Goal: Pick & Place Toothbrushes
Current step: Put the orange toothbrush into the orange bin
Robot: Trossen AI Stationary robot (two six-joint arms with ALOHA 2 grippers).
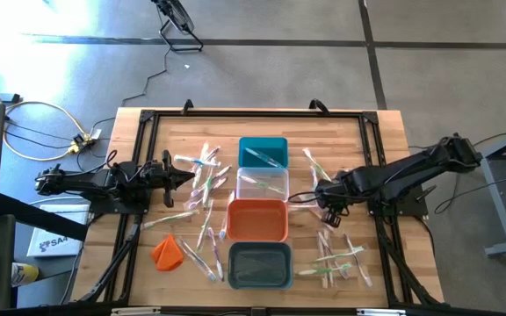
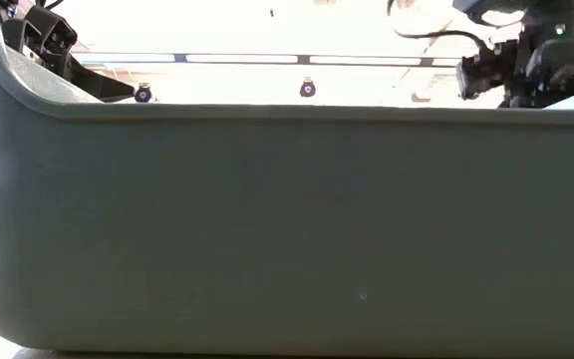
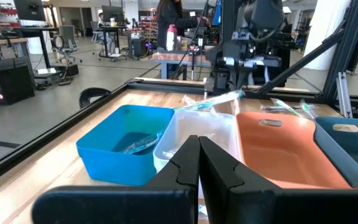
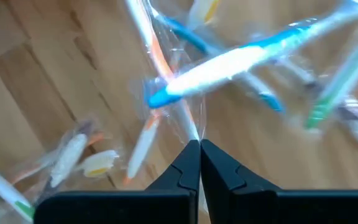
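Many wrapped toothbrushes lie flat on the wooden table, one cluster [image 1: 202,180] left of the bins and one [image 1: 336,256] to their right. My right gripper [image 4: 199,146] points down just right of the clear bin [image 1: 262,184] and is shut on one blue-and-white toothbrush [image 4: 229,62], which also shows in the left wrist view [image 3: 219,99]. My left gripper [image 3: 199,146] waits level and shut at the table's left [image 1: 183,175], holding nothing. A toothbrush lies in the teal bin [image 1: 263,152]. My right gripper pinches the toothbrush's clear wrapper [image 4: 190,127] between its two fingertips, and not the stick itself. The fingers come from above, pointing down. The toothbrush hangs just below them, lying across them and tilted, lifted clear of the brushes on the table.
Teal, clear, orange [image 1: 257,219] and grey [image 1: 260,265] bins stand in a row down the table's middle. An orange lump [image 1: 167,252] lies near the front left. The grey bin's wall [image 2: 287,219] fills the low view. A black frame [image 1: 143,118] edges the table.
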